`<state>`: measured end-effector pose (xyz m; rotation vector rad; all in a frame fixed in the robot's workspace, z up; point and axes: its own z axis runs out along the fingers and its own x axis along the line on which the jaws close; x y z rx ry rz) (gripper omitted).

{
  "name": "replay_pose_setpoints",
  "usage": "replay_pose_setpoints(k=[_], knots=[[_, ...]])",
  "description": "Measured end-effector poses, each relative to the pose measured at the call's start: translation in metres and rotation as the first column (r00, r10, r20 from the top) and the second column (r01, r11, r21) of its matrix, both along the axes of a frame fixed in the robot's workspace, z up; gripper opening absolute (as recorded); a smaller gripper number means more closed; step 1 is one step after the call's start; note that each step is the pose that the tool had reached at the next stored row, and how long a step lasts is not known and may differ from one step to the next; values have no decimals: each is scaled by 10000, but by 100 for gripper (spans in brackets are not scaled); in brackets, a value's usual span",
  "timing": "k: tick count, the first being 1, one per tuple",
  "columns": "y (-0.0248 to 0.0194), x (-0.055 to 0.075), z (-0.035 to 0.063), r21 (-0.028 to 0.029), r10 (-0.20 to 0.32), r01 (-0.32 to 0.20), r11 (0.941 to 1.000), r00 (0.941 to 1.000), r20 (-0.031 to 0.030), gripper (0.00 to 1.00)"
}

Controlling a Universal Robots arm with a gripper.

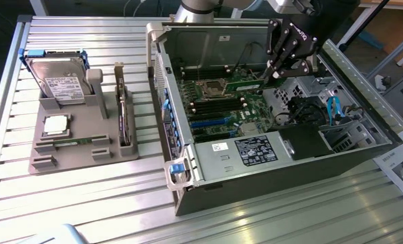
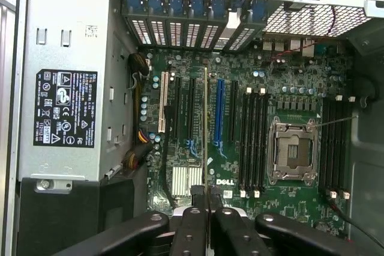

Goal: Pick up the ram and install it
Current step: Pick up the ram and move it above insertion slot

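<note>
1. Gripping the ram [image 1: 245, 84] by one end, the black gripper [image 1: 277, 72] was clamped shut on the thin green stick. It held the stick roughly level over the motherboard [image 1: 218, 109] inside the open metal computer case [image 1: 181, 46], beside the square processor socket [image 1: 210, 85].
2. From the wrist, the ram [image 2: 206, 124] showed edge-on as a narrow line running away from the gripper [image 2: 207, 203], above the long black slots [image 2: 255, 142]; whether it touched one could not be told.
3. The arm [image 1: 194, 7] reached down into the case from the far side, its wrist tilted.
4. On the exterior view's left, a grey moulded holder [image 1: 86, 137] on the ribbed aluminium worktop [image 1: 86, 193] carried a hard drive [image 1: 59, 84], a silver-topped processor chip [image 1: 55, 124] and a dark card [image 1: 123, 117] standing on edge.
</note>
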<state>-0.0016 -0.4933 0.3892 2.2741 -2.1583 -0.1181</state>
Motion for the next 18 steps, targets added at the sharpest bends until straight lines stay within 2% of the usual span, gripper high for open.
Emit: replay_pose_setpoints(k=[11, 13, 18], knots=[[0, 0, 0, -1, 0, 0, 10000, 10000, 3, 12], [17, 0, -1, -1, 0, 0, 10000, 10000, 4, 12], [117, 0, -9, -2, 0, 0, 10000, 10000, 4, 12]])
